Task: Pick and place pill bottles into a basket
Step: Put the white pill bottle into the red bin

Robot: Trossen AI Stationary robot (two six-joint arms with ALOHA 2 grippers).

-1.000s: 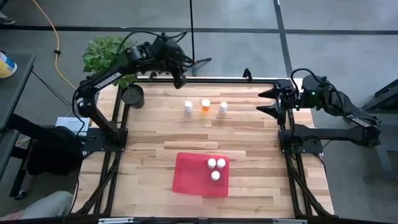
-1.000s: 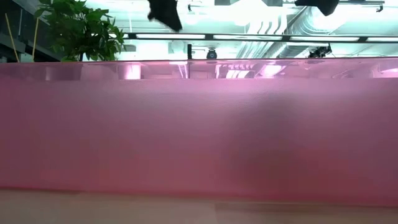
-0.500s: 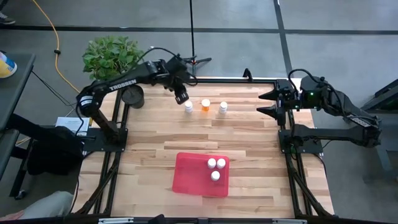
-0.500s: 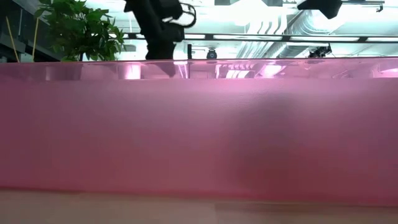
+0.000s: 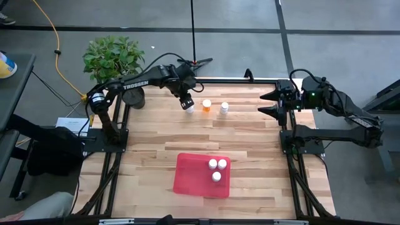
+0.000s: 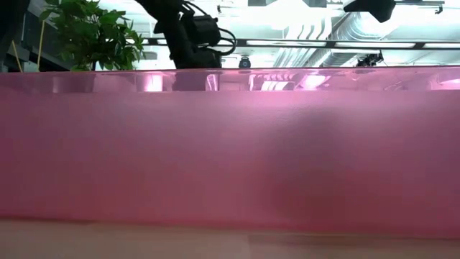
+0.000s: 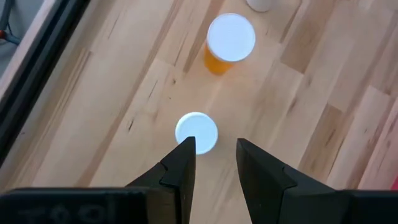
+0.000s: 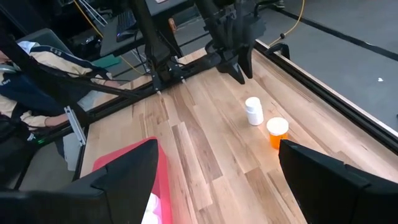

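Three pill bottles stand in a row on the far part of the table: a white one (image 5: 189,107), the orange one (image 5: 206,105) and another white one (image 5: 224,109). Three more white bottles (image 5: 216,167) stand in the red-pink basket (image 5: 190,175) near the front. My left gripper (image 5: 187,102) hangs just above the leftmost white bottle (image 7: 196,132), its fingers a narrow gap apart and empty. My right gripper (image 5: 265,103) waits wide open at the table's right edge. In the low view the basket's wall (image 6: 230,151) hides the table.
A round black plant pot (image 5: 133,95) with a leafy plant (image 5: 112,53) stands off the table's far left corner. The table's black frame rail (image 7: 37,68) runs close behind the bottles. Bare wood lies between the row of bottles and the basket.
My left gripper has come from above the table's far edge, behind the leftmost white bottle, toward the near edge and down. It now hangs over the leftmost white bottle. The bottles and the basket have not moved.
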